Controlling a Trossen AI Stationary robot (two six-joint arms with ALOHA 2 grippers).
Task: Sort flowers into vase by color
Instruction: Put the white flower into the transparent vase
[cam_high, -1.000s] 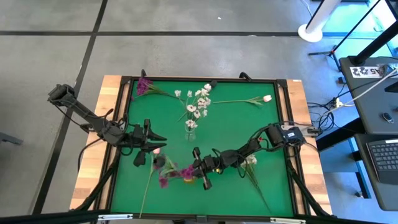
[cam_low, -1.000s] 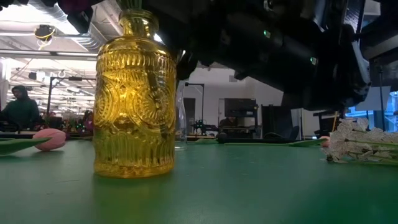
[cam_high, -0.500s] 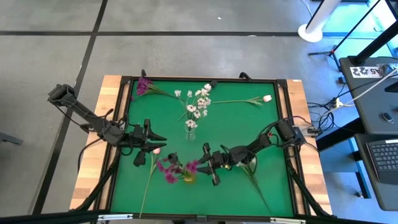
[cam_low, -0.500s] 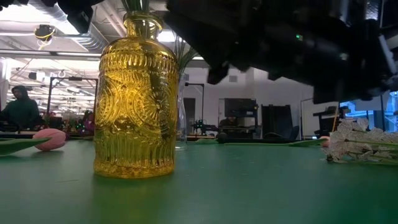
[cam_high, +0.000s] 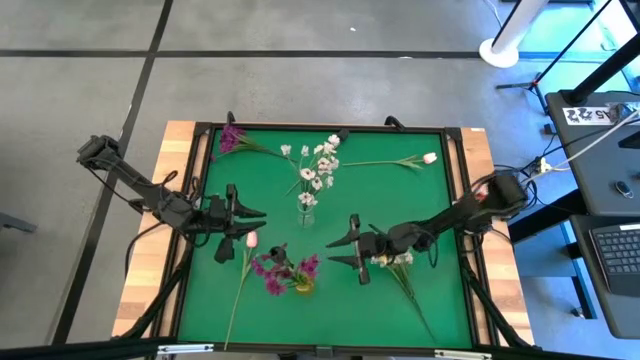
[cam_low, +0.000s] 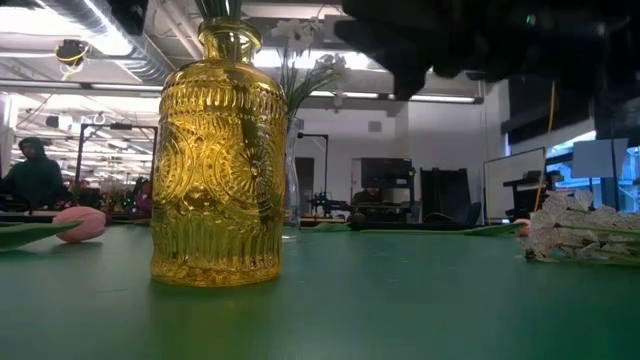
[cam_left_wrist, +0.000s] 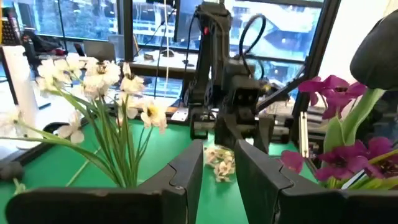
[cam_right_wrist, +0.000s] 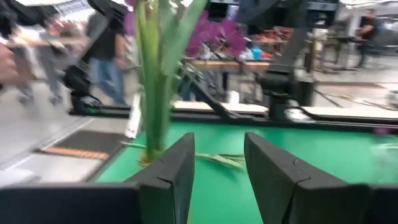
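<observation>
Since the white spray (cam_high: 396, 262) lies just behind the right gripper (cam_high: 347, 250), whose empty jaws are spread, that arm's closest.

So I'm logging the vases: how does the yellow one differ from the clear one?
The yellow vase holds magenta-purple flowers; the clear vase holds white flowers. The yellow vase stands near the table's front edge, the clear vase nearer the middle. Both stand upright on the green mat.
</observation>
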